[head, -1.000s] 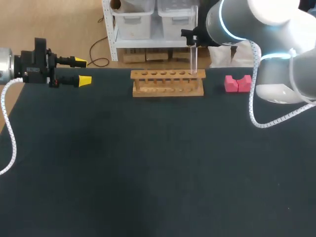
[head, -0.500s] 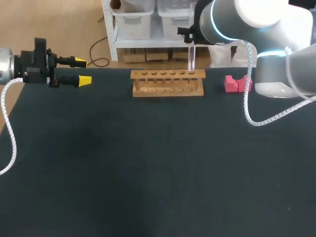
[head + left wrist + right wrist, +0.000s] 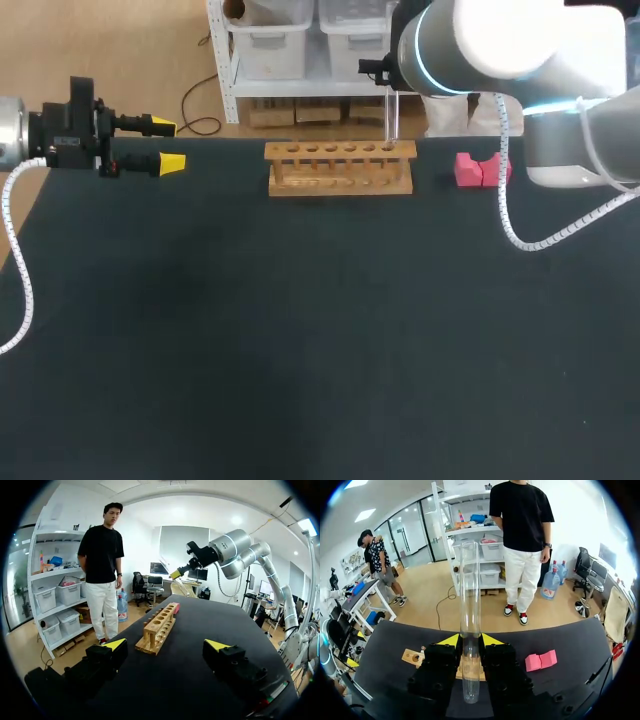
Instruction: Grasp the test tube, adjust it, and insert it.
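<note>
Over on the left, the left arm's gripper (image 3: 168,144) hangs at the far-left corner of the dark tabletop (image 3: 300,330), pointing right. Its two yellow-tipped fingers are spread wide with nothing between them. The left wrist view shows that same gripper (image 3: 166,645) gaping, with nothing held in the gap. The light wooden test tube rack (image 3: 159,630) stands well ahead of it.

Moving to the middle, the rack (image 3: 340,167) sits along the far edge of the tabletop, its long side facing the robot and its row of round holes open on top.

Now the action: the clear glass test tube (image 3: 391,118) is held tilted above the right end of the rack. Its lower end is in the air above the rack, not in a hole. The right arm comes in from the right, and its gripper (image 3: 383,72) has the tube around the middle. In the right wrist view that gripper (image 3: 469,640) is pinching the tube (image 3: 469,595), with one yellow tip pressed on each side. A corner of the rack (image 3: 412,656) peeks out beneath.

Further right, a small pink notched foam block (image 3: 482,169) rests on the tabletop just beside the rack's right end, not touching it.
</note>
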